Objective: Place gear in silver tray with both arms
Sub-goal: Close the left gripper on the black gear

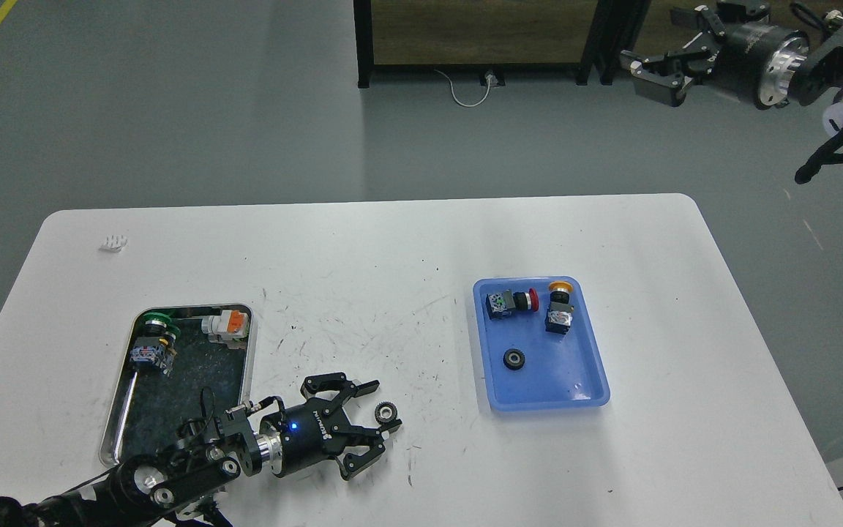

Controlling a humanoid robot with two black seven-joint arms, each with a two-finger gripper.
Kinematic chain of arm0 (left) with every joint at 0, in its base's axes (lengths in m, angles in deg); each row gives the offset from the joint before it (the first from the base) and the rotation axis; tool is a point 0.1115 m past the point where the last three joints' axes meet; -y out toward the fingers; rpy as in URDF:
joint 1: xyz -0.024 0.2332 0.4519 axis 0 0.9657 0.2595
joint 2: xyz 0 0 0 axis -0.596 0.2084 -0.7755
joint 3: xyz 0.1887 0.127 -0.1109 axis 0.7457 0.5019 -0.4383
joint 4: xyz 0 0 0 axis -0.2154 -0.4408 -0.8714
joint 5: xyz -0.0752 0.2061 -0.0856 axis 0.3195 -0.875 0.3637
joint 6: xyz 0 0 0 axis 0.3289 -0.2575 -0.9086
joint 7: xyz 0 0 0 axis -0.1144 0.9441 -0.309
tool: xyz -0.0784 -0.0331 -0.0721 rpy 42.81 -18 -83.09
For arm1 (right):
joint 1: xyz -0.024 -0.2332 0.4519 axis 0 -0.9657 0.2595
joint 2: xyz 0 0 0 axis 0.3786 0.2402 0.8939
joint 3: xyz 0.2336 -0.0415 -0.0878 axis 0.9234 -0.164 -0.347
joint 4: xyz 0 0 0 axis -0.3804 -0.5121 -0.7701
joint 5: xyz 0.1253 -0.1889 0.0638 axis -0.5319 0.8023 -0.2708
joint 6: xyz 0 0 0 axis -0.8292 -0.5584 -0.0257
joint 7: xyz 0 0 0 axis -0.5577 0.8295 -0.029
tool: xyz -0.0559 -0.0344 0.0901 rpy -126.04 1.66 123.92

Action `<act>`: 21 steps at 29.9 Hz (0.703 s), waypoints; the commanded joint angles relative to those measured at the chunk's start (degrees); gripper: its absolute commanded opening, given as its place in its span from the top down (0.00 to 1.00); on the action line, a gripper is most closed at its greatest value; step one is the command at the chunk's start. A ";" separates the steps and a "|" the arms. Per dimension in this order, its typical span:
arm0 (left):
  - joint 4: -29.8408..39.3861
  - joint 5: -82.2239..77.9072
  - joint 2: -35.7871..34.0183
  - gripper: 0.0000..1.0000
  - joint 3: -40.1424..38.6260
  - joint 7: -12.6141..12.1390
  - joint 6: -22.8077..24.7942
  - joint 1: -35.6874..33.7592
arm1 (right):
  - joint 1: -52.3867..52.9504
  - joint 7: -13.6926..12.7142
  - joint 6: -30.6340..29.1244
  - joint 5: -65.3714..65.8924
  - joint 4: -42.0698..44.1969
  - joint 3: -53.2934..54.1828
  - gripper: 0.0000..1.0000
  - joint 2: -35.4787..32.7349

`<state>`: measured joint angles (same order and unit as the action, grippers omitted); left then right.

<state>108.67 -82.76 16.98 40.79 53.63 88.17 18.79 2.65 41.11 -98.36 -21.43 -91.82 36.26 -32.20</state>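
A small black gear (386, 412) lies on the white table, right of the silver tray (123, 428). My left gripper (385, 407) comes in from the lower left and lies low over the table. Its jaws are open and the gear sits between the two fingertips; I cannot tell whether they touch it. My right gripper (647, 75) hangs high at the top right, off the table and far from the gear. It looks open and empty. The silver tray holds a green-capped switch (152, 342) and a white-and-orange part (226, 326).
A blue plastic tray (582, 391) stands right of centre with a red button switch (511, 301), a yellow button switch (558, 311) and a second black gear (514, 359). A small white piece (113, 242) lies at the far left. A dark cabinet (476, 33) stands beyond the table.
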 commanded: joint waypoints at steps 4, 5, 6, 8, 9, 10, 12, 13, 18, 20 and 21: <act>0.28 0.09 0.05 0.54 1.42 0.00 0.00 -0.09 | 0.00 -0.12 0.00 -0.02 0.00 0.08 0.12 0.00; 0.37 0.09 0.05 0.56 1.59 0.00 0.09 -0.09 | 0.00 -0.12 0.00 -0.02 0.00 0.00 0.12 0.00; 0.37 0.09 0.05 0.58 1.68 0.00 0.00 -0.09 | 0.00 -0.12 0.00 -0.02 0.00 0.08 0.12 0.00; 0.46 0.09 0.05 0.63 1.86 0.00 0.09 -0.09 | 0.00 -0.12 0.00 0.07 0.00 0.00 0.12 0.08; 0.46 0.09 0.05 0.65 2.03 0.00 0.09 -0.09 | 0.00 -0.12 0.00 0.07 0.00 0.00 0.12 0.09; 0.55 0.09 0.05 0.68 2.21 0.00 0.09 -0.09 | 0.09 -0.12 0.00 0.07 0.00 0.00 0.12 0.09; 0.64 0.09 0.05 0.71 2.30 0.00 0.09 -0.18 | 0.09 -0.12 0.00 0.07 0.00 0.00 0.12 0.09; 0.64 0.09 0.05 0.73 2.30 0.00 0.09 -0.18 | 0.09 -0.12 0.00 0.07 0.00 0.00 0.12 0.09; 0.90 0.18 0.23 0.81 2.30 0.00 0.26 -0.53 | 0.09 -0.21 0.09 0.07 0.00 0.00 0.12 0.09; 1.25 0.18 0.23 0.81 2.30 0.00 0.26 -0.79 | 0.09 -0.21 0.09 0.07 0.00 0.00 0.12 0.09; 1.69 0.18 0.05 0.81 1.78 0.00 0.26 -0.97 | 0.09 -0.21 0.09 0.07 0.09 0.08 0.12 0.09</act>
<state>109.58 -82.60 17.13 43.16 53.53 88.40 18.23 2.73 40.90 -98.29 -21.36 -91.82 36.26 -32.11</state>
